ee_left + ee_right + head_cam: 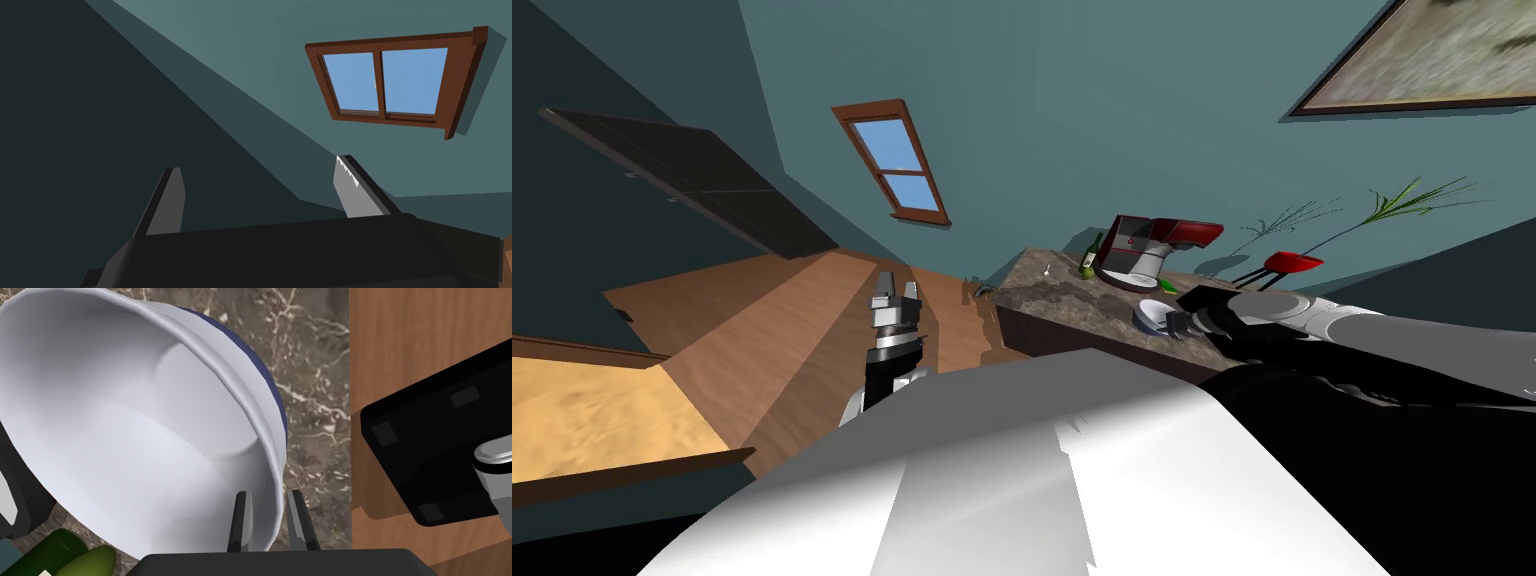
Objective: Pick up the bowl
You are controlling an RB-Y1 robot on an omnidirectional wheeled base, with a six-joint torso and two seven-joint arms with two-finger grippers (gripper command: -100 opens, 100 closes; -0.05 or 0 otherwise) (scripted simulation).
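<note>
Bowl [125, 428]: white inside, dark blue outside, wide & fairly deep. It's on the marbled brown surface [310, 403] near the front edge. In head view it sits at abt 6 o'clock of the red/white appliance [1152, 250] and abt 4 o'clock of the green bottle [1089, 262]. R gripper [268, 495] comes in from the bowl's 3 o'clock side in head view. Wrist view shows the fingers drawn close together across the rim, one blade inside the wall, one outside, so it's pinched shut on the bowl wall with nothing else in the grip. Can't tell whether the base is off the surface yet. L gripper [895, 298] is up over the wood floor, well apart from the surface, at abt 9 o'clock of the bowl in head view. Its fingers are spread wide, empty.

Handling, my read: stiff, hard-walled, no give under the blades. The skin looks smooth, so prob slippery against thin flat fingers. Weight prob light to moderate, but the hold is at one rim point only, so the mass hangs off to one side and the bowl will want to swing or tilt abt the pinch. It could chip if it drops back on the hard top or knocks the bottle or a long green item [87, 560] lying just beside its far side. The rim is the sensible hold, since the body is too wide for these fingers. Seat the blades deep over the lip, squeeze firm, then lift slow & straight up, away from the neighbours.
</note>
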